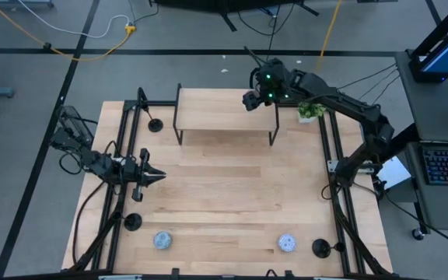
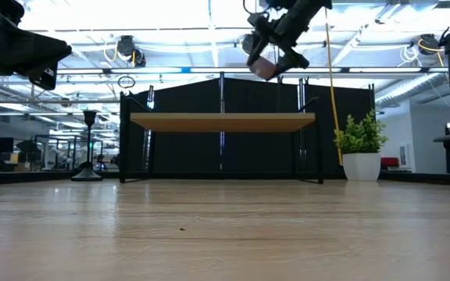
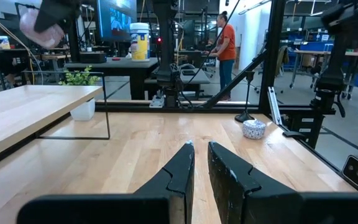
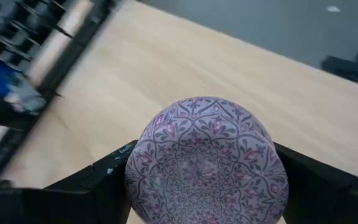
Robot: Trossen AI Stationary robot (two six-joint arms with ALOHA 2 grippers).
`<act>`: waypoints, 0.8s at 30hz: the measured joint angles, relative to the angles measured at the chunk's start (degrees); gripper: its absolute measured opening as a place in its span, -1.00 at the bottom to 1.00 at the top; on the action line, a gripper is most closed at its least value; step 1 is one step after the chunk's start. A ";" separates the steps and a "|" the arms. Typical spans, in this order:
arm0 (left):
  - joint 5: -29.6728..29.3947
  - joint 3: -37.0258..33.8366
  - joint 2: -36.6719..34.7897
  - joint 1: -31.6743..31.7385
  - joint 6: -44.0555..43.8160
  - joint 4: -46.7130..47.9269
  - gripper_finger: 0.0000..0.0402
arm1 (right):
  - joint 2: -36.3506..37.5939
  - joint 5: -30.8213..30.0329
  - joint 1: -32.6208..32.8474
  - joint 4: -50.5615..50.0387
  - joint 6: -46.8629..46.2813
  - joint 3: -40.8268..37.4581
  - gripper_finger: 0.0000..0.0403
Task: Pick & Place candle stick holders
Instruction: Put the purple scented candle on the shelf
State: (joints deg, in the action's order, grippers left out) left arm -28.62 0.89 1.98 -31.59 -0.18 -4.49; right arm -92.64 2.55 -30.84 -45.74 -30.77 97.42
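Observation:
My right gripper is shut on a lavender patterned puck, high above the raised wooden shelf; the low view shows the puck above the shelf top. Three black candle stick holders stand on their disc bases: one at the far left, one at the near left, one at the near right. My left gripper is shut and empty over the table's left part, fingers level and pointing toward the right edge. My right gripper pinches the puck's round side wall between its two fingers, one on each opposite side. The fingers slant down from above. The puck is lifted clear above the shelf, tilted, its patterned face toward the wrist camera.
A grey puck and a white puck lie near the front edge. A small potted plant stands at the far right beside the shelf. Black frame rails run along both table sides. A person stands in the room beyond.

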 joint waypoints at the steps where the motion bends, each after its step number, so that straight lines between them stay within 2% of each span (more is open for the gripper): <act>1: 0.00 0.00 0.00 0.02 0.04 0.00 -0.75 | -0.39 -0.66 -0.15 -1.00 0.08 0.03 0.50; 12: 0.00 0.00 -0.02 0.02 0.02 0.00 -0.75 | -5.80 -4.05 -2.10 -4.10 3.05 0.03 0.50; 24: 0.00 0.00 0.00 0.02 -0.03 0.00 -0.75 | -8.64 -4.11 -5.91 -4.92 7.32 0.03 0.50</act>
State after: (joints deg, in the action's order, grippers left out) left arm -28.62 0.89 1.98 -31.57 -0.21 -4.49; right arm -101.27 -1.56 -36.75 -50.65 -23.44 97.45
